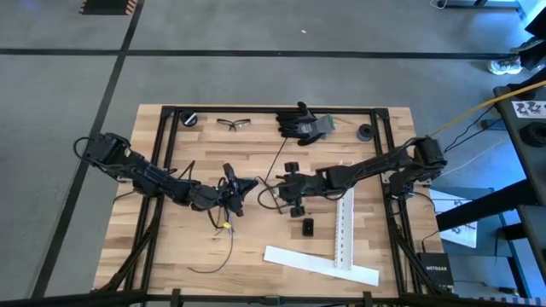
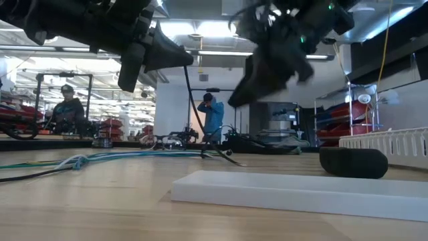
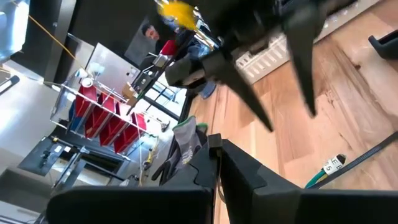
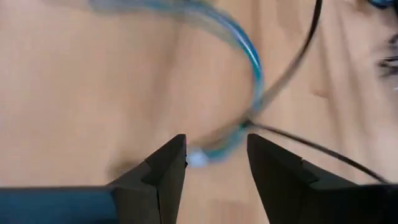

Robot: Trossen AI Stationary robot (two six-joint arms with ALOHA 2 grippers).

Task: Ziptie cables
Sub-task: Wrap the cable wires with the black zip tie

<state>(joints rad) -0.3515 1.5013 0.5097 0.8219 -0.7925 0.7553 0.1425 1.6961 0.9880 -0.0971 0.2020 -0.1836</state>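
- Your wooden table [image 1: 196, 247] carries one white perforated strip and one plain white strip at its near edge, a pair of black gloves [image 1: 303, 122] at the far edge.
- Your left gripper [image 1: 241, 186] hangs mid-table, jaws fully closed; what it grips, if anything, cannot be told.
- Your right gripper [image 4: 216, 158] hovers just beside it, fingers partly apart, empty, directly above the cables [image 4: 245, 74].
- A ziptie [image 4: 298, 59] crosses the blue wires there.
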